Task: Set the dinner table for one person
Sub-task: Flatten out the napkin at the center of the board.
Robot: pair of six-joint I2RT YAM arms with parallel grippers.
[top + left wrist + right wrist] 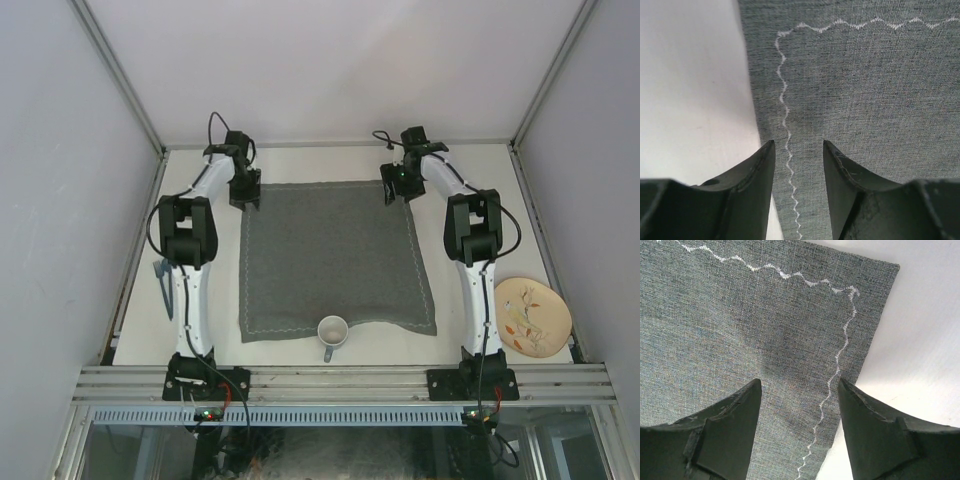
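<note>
Left claw [798, 145] and right claw [800, 381] both stand parted and empty, one over each far corner of the grey cloth [335, 260]. It lies flat on the dinner table [320, 165] spanning my workspace. I judge the table rigid, the cloth light and limp; pinch its stitched corners.

Enclosure of plain pale grey panels: back wall [330, 60], left wall [50, 200], right wall [600, 200]; aluminium corner posts [118, 75] stand where the panels meet. Off-white table [320, 165] fills the enclosure's base, bounded at the near edge by a ribbed aluminium rail [340, 380] with a slotted grey strip [330, 414] below; lighting even and diffuse, shadows soft.
</note>
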